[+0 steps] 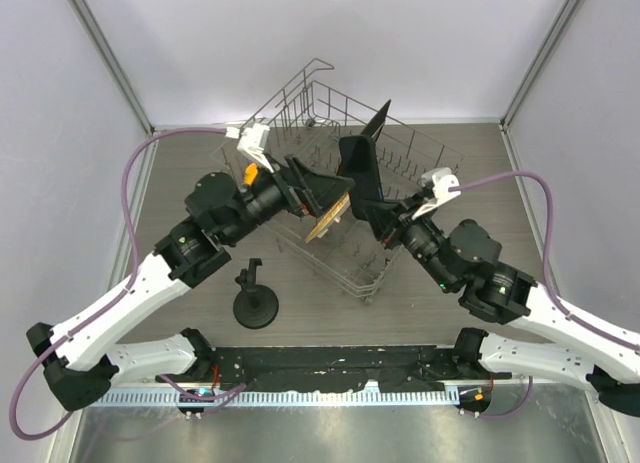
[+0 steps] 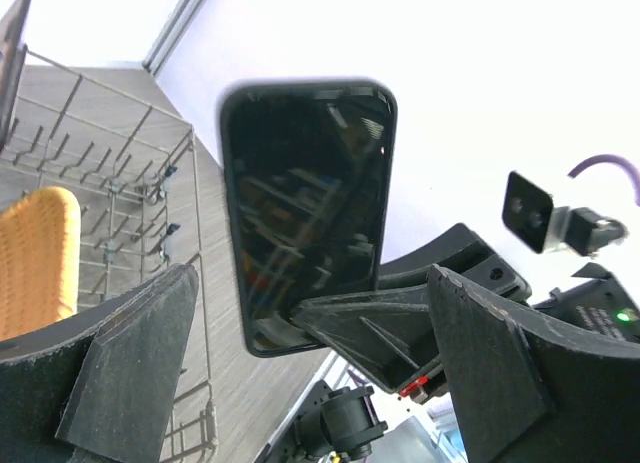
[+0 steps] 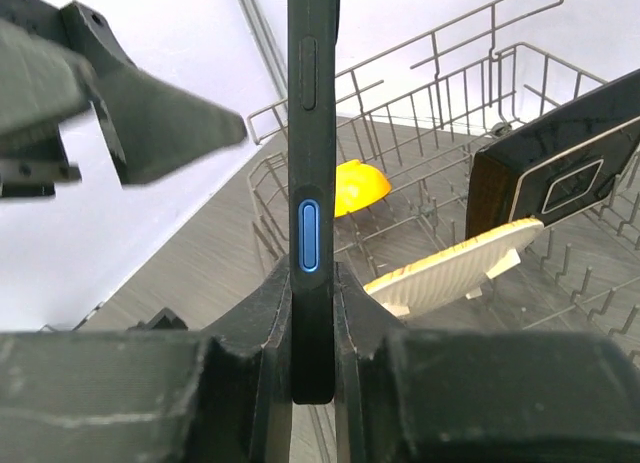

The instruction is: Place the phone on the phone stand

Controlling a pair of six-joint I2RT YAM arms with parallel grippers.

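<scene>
A grey wire rack [image 1: 410, 148] on the desk [image 1: 330, 313] holds an orange piece [image 3: 362, 183], a tan ribbed plate [image 3: 450, 273] and a black board [image 3: 560, 163]. Over it the right fingers [image 3: 262, 328] clamp the glossy black slab phone [image 3: 312, 133] upright, and the left fingers [image 2: 135, 368] gape beside it. The black disc-based phone stand [image 1: 256, 301] sits on open desk, near-left.

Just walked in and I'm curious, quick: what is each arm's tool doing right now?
Left tool: open, holding nothing.
Right tool: closed on the phone.
</scene>
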